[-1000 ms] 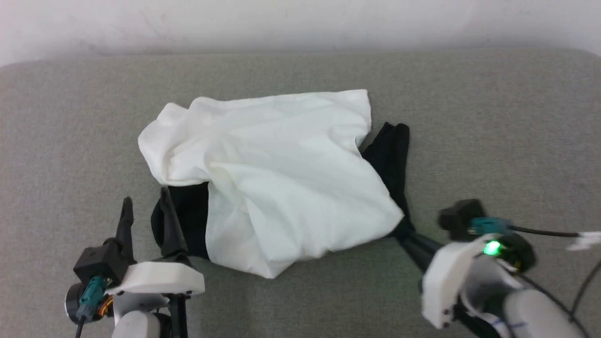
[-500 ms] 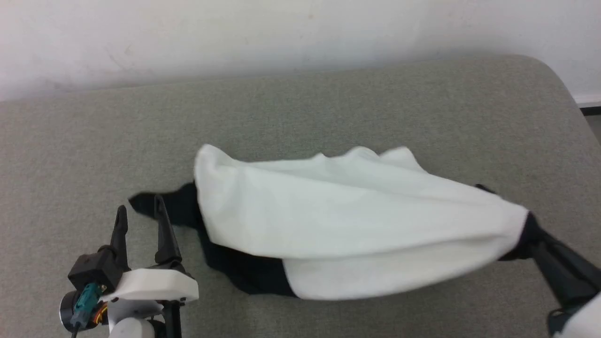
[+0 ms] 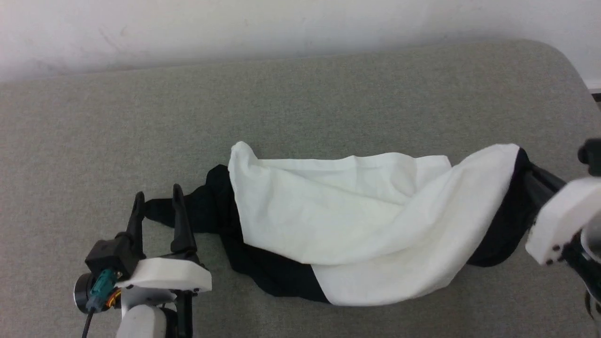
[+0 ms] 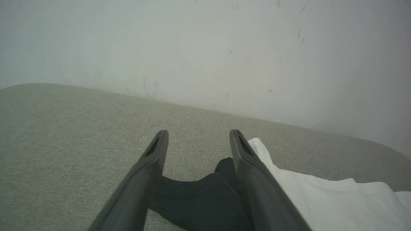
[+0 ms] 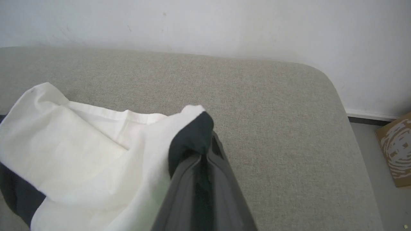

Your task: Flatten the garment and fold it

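Garment [image 3: 357,225] lies on grey upholstered surface [image 3: 300,103], strung out left-to-right across the near half in head view. It's bunched and wrinkled, not flat. White body [image 3: 375,220] sits on top, w/ black cloth showing under its near-left edge and at both ends.

R gripper [image 3: 529,174] is at far right of head view, jaws pinched tight on garment's right end. Black cloth wraps the tips, w/ white body right behind. That end is raised off the surface and the cloth slopes down from it toward the left. In R wrist view the two dark fingers [image 5: 221,179] are pressed together w/ a black fold [image 5: 192,138] clamped at the tips. White cloth trails off to that view's left and bottom.

L gripper [image 3: 158,192] is at lower left of head view, jaws spread wide, nothing in them. Left black sleeve [image 3: 206,211] runs out from under white body toward it, and the sleeve's end sits btwn the two fingers as seen from above. L wrist view agrees: dark sleeve lies on the surface btwn the fingers, low in frame, w/ white cloth just past the finger on that view's right [image 4: 253,179]. The fingers hang above the cloth, not touching it.

White wall [image 3: 281,28] stands behind the surface. R wrist view also shows the surface's rounded corner, w/ a cardboard box [image 5: 396,150] on the floor beyond.
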